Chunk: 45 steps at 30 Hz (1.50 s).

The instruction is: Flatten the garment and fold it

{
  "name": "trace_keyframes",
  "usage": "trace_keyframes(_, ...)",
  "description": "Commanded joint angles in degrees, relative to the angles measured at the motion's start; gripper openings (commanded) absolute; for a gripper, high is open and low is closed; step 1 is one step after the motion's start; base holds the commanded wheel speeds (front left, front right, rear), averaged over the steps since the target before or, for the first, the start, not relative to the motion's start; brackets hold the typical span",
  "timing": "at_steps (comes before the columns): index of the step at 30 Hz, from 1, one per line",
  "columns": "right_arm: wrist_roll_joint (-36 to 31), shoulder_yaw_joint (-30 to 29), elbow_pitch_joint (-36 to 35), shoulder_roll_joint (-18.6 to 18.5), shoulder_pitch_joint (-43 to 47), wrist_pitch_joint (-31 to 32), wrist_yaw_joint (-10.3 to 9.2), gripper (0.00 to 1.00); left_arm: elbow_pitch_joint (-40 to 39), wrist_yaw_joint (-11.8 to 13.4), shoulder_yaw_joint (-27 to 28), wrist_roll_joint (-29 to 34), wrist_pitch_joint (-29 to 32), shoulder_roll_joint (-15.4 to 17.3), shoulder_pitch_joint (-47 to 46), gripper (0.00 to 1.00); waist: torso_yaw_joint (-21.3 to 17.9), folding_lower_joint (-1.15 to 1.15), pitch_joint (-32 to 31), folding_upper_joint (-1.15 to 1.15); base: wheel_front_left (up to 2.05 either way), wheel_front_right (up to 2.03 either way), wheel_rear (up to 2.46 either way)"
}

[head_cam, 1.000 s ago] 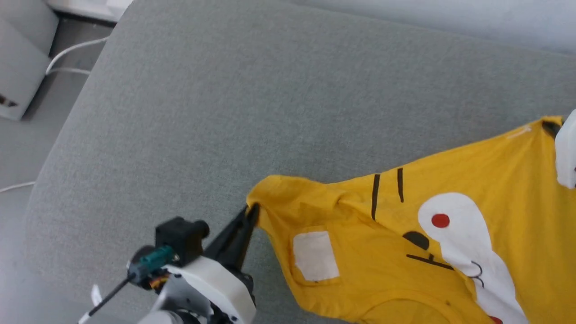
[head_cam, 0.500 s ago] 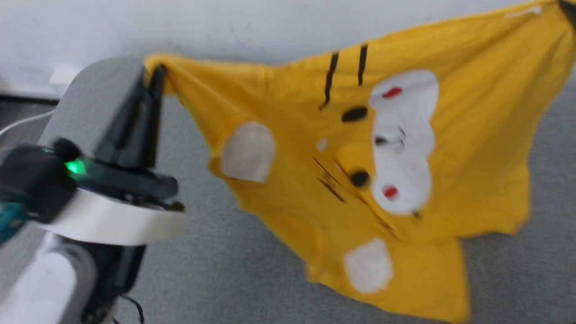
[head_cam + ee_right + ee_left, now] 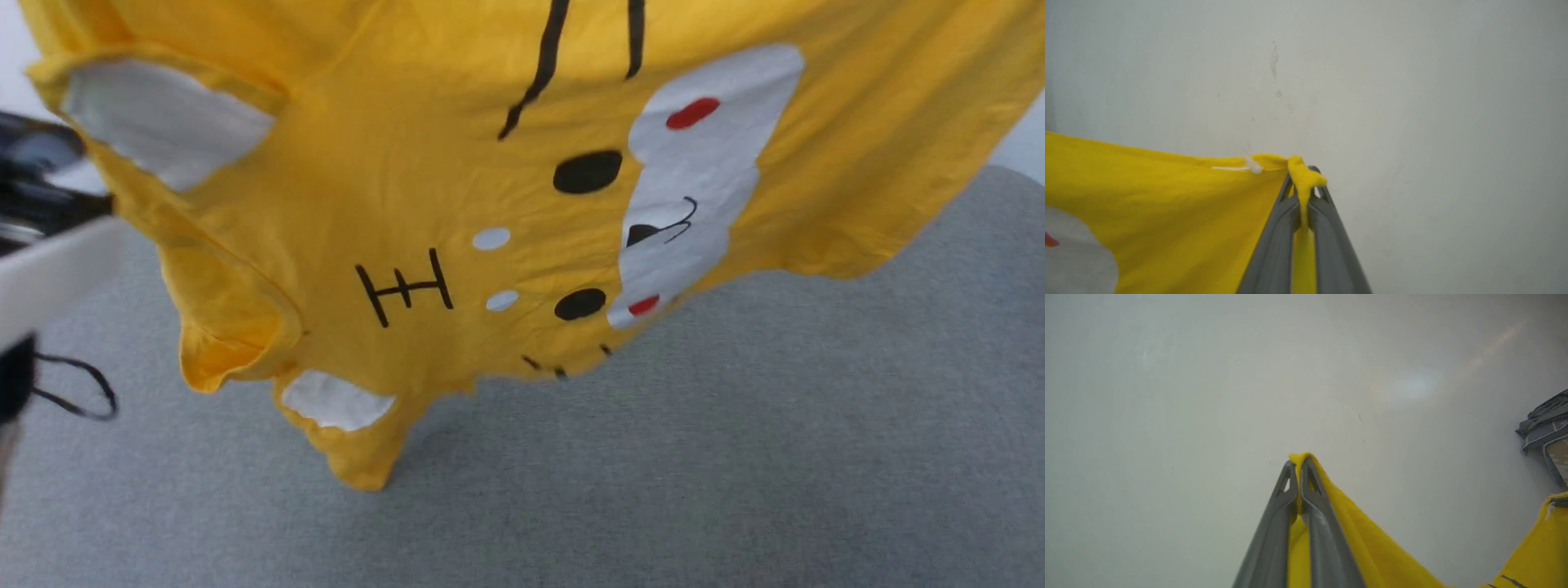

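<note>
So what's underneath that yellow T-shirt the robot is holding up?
A grey padded surface lies below the T-shirt, showing past its lower edge. The stretch directly behind the hanging cloth is covered, so anything there cannot be seen.

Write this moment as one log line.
shirt: hangs spread over grey surface | left gripper: shut on shirt | right gripper: shut on shirt | fold: not started
</note>
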Motion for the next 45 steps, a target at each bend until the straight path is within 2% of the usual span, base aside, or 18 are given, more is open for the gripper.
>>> trace_keyframes(1,-0.1,-0.7,-0.8,0.9,-1.5,0.2,-0.05,0.00,-0.3,-0.6,1.1,0.5,0.5,1.2,-2.7,0.00,-1.8,0.01,0.5,0.00,0.00,0.00,0.00)
trace_keyframes(10,-0.4,-1.5,-2.4,0.2,-5.0,1.4,-0.05,0.00,2.9,-2.9,2.3,-0.2,2.0,3.1,-14.3,0.00,-3.6,0.01,6.3,0.00,0.00,0.00,0.00)
trace_keyframes(13,-1.7,-1.5,-1.3,-0.1,-8.2,-0.2,-0.05,0.00,6.1,-4.7,1.4,0.4,2.7,4.3,-18.9,0.00,-4.4,0.01,9.8,0.00,0.00,0.00,0.00)
trace_keyframes(18,-2.4,0.0,4.0,0.9,-14.3,-3.0,-0.05,0.00,12.4,-8.0,-1.0,1.5,2.8,5.1,-25.6,0.00,-5.3,0.01,16.8,0.00,0.00,0.00,0.00)
trace_keyframes(23,-4.0,3.1,12.5,2.8,-23.2,-8.1,-0.05,0.00,21.5,-11.8,-3.9,3.5,0.9,4.8,-33.8,0.00,-5.7,0.01,23.4,0.00,0.00,0.00,0.00)
trace_keyframes(31,-7.2,10.1,28.0,4.5,-39.0,-16.2,-0.05,0.00,37.3,-16.2,-7.1,7.3,-4.9,1.6,-51.2,0.00,-4.7,0.01,30.1,0.00,0.00,0.00,0.00)
trace_keyframes(36,-9.2,13.0,36.6,5.4,-46.1,-19.7,-0.05,0.00,44.6,-16.6,-8.1,9.2,-9.9,-1.4,-59.4,0.00,-3.5,0.01,32.7,0.00,0.00,0.00,0.00)
trace_keyframes(41,-9.9,15.7,42.7,5.8,-49.1,-23.2,-0.05,0.00,50.3,-16.9,-9.1,9.2,-13.4,-4.4,-60.9,0.00,-2.0,0.01,35.0,0.00,0.00,0.00,0.00)
trace_keyframes(45,-10.5,17.7,46.8,7.7,-46.3,-27.5,-0.05,0.00,52.1,-17.0,-10.3,9.1,-14.8,-6.0,-56.3,0.00,-1.0,0.01,35.8,0.00,0.00,0.00,0.00)
